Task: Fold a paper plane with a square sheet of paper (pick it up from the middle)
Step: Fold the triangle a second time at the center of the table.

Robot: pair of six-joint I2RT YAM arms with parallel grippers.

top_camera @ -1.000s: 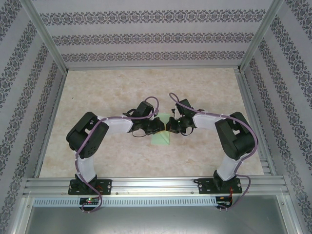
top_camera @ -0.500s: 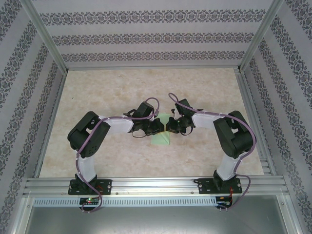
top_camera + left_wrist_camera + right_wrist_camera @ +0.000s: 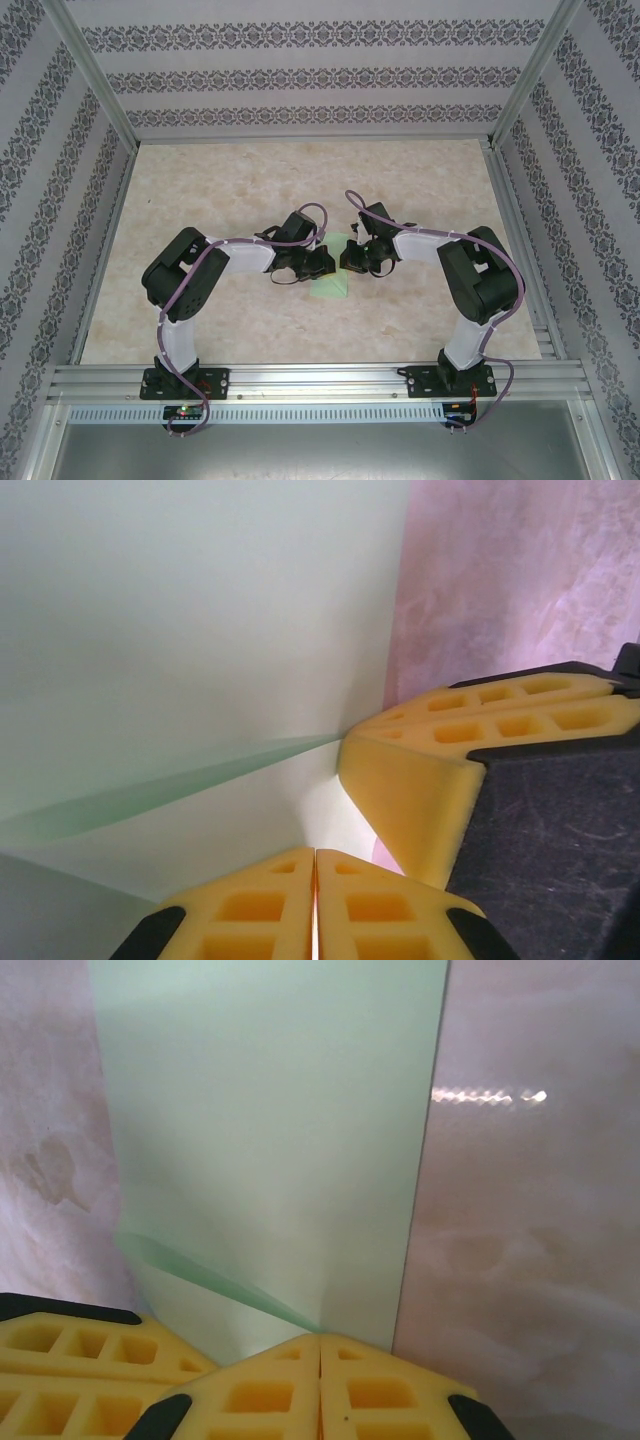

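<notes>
Now the left gripper [image 3: 324, 262] has drawn slightly back from the right gripper [image 3: 351, 259], so a small gap shows between them over the middle of the table [image 3: 200, 190]. Both have their yellow pads pressed together on the square sheet of paper [image 3: 333, 287], which is creased between them.

I find my left end effector [image 3: 325, 263] and right end effector [image 3: 347, 260] almost tip to tip over the paper [image 3: 330, 287], blocking each other; beyond them the desk [image 3: 300, 180] lies open up to the patterned walls [image 3: 300, 80].
</notes>
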